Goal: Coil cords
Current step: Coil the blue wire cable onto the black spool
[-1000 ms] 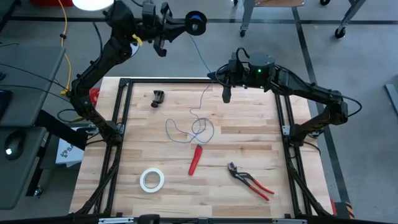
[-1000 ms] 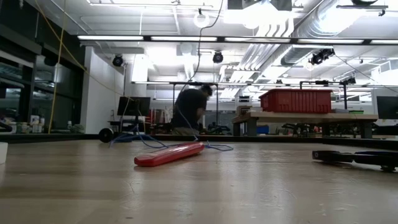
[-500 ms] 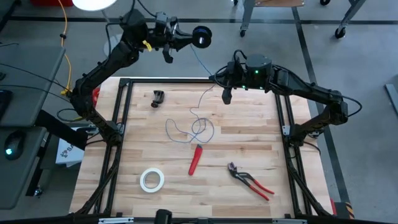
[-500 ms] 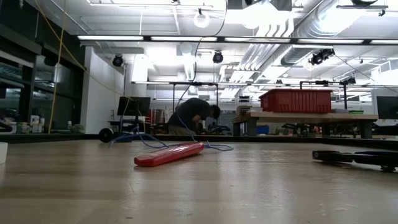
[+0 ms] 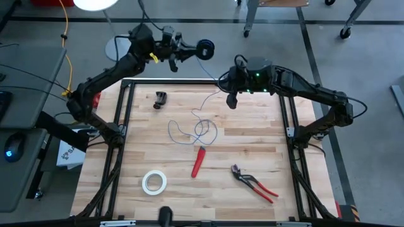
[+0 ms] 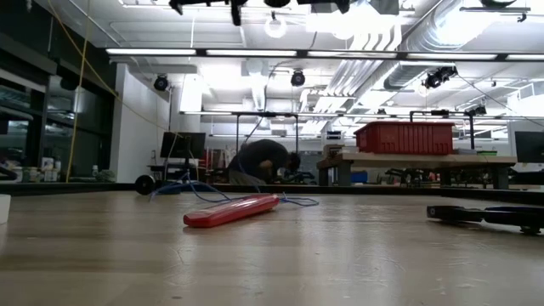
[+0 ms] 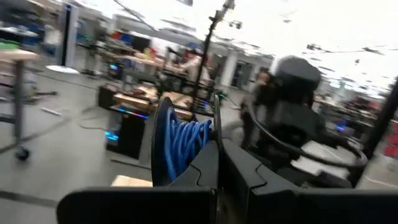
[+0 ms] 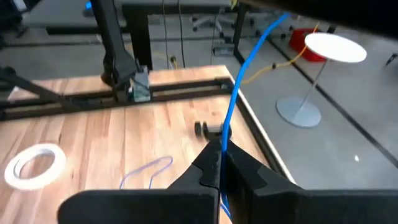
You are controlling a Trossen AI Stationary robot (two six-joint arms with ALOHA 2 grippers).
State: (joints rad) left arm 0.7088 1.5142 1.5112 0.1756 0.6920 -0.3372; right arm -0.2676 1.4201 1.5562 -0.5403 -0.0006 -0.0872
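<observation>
The cord is a thin blue wire (image 5: 203, 129) whose loose loops lie on the wooden table's middle. One strand rises from them to my right gripper (image 5: 231, 101), which is shut on it above the table's far part. From there the wire runs on to a small black spool (image 5: 205, 48), partly wound with blue wire (image 7: 183, 144). My left gripper (image 5: 191, 50) is shut on that spool, in the air beyond the table's far edge. My left gripper pinches one black flange of the spool (image 7: 216, 127) between its two fingers, coming nearly level from the table's left. The spool is lifted clear and stands on edge, its wound wire beside the fingers. My right gripper pinches the single strand of wire (image 8: 222, 142) between its fingertips, slanting down from the far right. The wire runs up from the fingers toward the spool in a slight curve; its other part hangs to the loops (image 8: 149, 169) on the table.
On the table lie a red-handled tool (image 5: 199, 161), red-handled pliers (image 5: 254, 183), a white tape roll (image 5: 154, 182) and a small black clamp (image 5: 160, 99). A black frame (image 5: 170, 81) borders the table. A person bends over in the room behind (image 6: 263, 161).
My left gripper has come down and toward the table's far edge with the spool, rolling a little as it went. My right gripper has tipped its fingers slightly downward while staying in place. The loops on the table have not shifted.
</observation>
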